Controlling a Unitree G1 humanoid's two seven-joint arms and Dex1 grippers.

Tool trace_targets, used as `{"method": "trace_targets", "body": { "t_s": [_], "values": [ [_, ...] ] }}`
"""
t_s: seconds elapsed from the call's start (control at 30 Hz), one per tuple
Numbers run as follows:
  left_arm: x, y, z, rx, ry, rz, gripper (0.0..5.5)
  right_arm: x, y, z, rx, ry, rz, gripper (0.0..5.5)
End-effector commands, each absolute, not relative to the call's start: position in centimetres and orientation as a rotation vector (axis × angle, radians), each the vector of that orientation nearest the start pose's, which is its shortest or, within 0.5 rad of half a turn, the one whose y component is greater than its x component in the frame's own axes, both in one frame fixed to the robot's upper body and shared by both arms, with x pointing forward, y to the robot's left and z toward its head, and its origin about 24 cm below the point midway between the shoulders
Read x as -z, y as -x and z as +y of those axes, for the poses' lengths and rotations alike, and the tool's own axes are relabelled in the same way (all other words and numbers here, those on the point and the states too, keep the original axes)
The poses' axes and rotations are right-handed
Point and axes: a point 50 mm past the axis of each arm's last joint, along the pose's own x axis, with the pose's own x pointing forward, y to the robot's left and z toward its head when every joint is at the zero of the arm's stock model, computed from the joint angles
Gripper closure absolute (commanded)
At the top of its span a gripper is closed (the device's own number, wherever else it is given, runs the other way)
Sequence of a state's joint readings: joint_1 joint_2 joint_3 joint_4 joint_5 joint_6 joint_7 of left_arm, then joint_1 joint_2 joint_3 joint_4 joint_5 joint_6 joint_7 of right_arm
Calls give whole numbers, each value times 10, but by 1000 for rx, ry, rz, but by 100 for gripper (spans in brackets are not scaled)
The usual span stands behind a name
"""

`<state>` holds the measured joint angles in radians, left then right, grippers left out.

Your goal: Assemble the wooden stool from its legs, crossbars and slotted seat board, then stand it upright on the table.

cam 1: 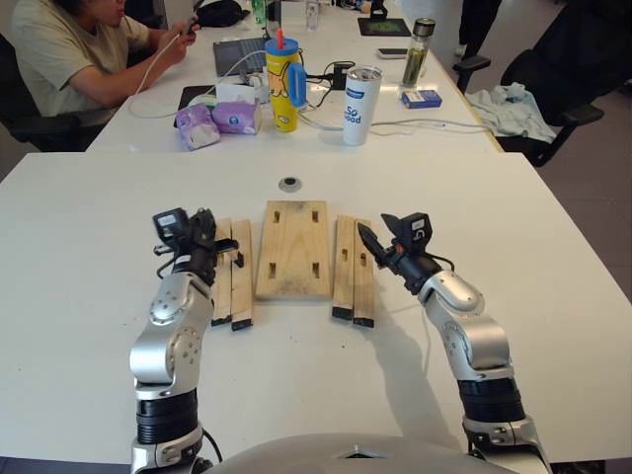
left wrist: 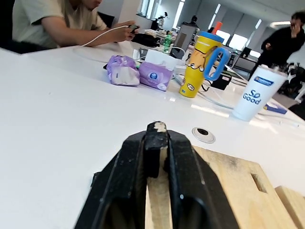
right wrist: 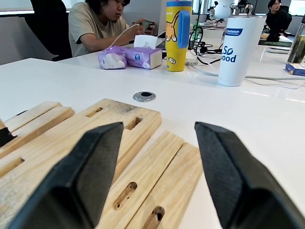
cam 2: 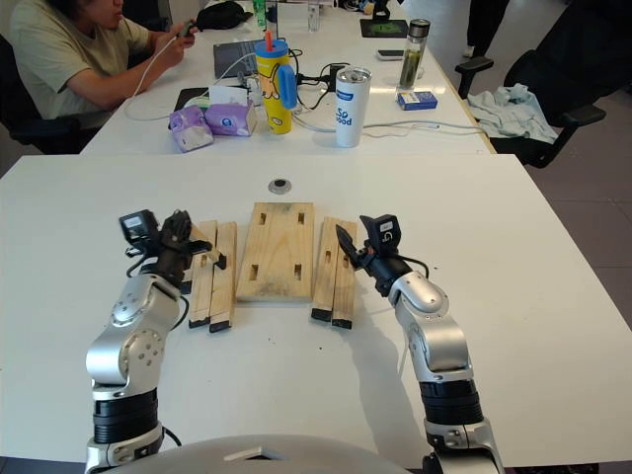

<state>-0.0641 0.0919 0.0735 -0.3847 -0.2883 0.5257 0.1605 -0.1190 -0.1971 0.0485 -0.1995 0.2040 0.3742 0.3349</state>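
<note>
Nothing appears joined yet: seat board (cam 1: 293, 249) is lying flat on the surface (cam 1: 99, 247), left pieces (cam 1: 240, 276) at its 9 o'clock, right pieces (cam 1: 354, 281) at 3 o'clock. Left gripper (left wrist: 156, 130) is hovering with fingers together, right gripper (right wrist: 158, 128) with fingers apart.

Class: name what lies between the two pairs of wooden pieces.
The slotted seat board lies flat between the left pair and right pair, in the left eye view.

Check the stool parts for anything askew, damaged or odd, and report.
Nothing stands out: the seat board lies flat, the left pair and right pair of wooden pieces lie neatly beside it, none visibly damaged.
</note>
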Motion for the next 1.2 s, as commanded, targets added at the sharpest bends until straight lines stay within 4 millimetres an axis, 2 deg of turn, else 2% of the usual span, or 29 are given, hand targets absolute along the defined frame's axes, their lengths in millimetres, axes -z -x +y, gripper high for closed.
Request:
{"method": "trace_targets", "body": {
  "t_s": [0.03,0.17,0.4,0.9,0.93,1.2],
  "values": [
    [-52,-243,179,-119,12,300,507,-84,-265,-140,-449,15,78,271],
    [-38,-235,179,-81,-58,345,507,-81,-263,-140,-447,28,86,271],
    [-27,-218,175,-2,-86,291,507,-83,-263,-138,-461,47,80,271],
    [-47,-229,175,50,-59,156,507,-84,-265,-133,-470,46,69,271],
    [-50,-231,174,57,-59,139,471,-84,-266,-133,-470,46,69,271],
    [-90,-241,169,82,-52,-57,342,-85,-266,-131,-483,25,62,271]
  ]
}}
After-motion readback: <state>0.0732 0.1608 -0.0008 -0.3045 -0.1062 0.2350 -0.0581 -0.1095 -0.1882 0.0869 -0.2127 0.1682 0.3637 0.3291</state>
